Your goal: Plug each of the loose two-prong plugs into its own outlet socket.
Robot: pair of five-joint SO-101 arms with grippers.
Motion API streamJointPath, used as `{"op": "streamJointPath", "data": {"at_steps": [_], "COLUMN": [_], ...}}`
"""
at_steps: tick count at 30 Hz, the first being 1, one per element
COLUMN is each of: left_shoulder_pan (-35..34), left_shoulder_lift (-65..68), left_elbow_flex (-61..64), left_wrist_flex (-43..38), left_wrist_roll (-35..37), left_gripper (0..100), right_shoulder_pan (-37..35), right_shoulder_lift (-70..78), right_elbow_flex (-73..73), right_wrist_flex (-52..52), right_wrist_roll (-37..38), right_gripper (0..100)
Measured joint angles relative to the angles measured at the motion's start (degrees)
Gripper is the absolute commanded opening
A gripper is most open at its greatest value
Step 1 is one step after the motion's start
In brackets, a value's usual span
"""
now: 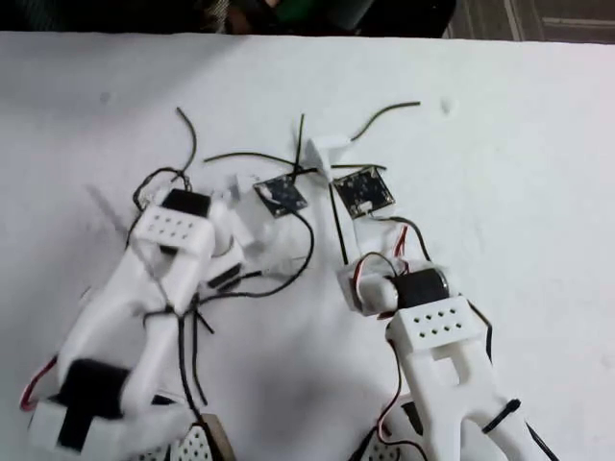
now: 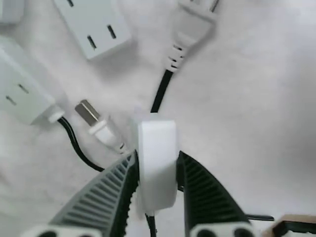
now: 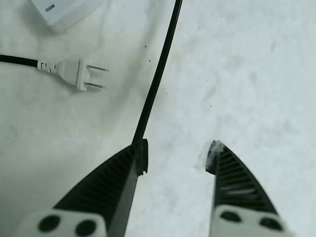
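Note:
In the left wrist view my left gripper [image 2: 157, 170] is shut on a white block, held just above the table. Beyond it lie a white outlet socket [image 2: 94, 24], a second socket [image 2: 22, 94] on a black cord, and a loose white plug [image 2: 192, 22] whose black cord runs under the held block. My right gripper [image 3: 175, 158] is open over bare table. A black cord [image 3: 158, 74] passes by one of its fingers [image 3: 133, 163]. A white two-prong plug [image 3: 74, 74] lies farther off. From above, the two arms [image 1: 173, 230] [image 1: 432, 327] flank the tangle of cords.
Two small dark boards [image 1: 283, 195] [image 1: 363, 189] and a white block [image 1: 332, 152] sit mid-table among loose black cords. A small metal-tipped connector [image 2: 91, 118] lies beside the left gripper. A white outlet corner [image 3: 64, 10] is beyond the right gripper. White table spreads to the right and back.

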Motion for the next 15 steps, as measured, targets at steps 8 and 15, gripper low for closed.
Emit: {"op": "streamJointPath", "data": {"at_steps": [8,15], "left_shoulder_pan": [11.8,16.0], "left_shoulder_lift": [-8.7,-9.0], "left_elbow_flex": [7.3,14.0], "left_wrist_flex": [3.9,-3.1], "left_wrist_roll": [9.8,15.3], "left_gripper": [2,12], "right_shoulder_pan": [0.0,0.0], "right_shoulder_lift": [0.0,0.0], "right_elbow_flex": [0.0,0.0], "right_wrist_flex": [0.0,0.0], "right_wrist_roll": [0.0,0.0], "right_gripper": [19.9,19.9]}}
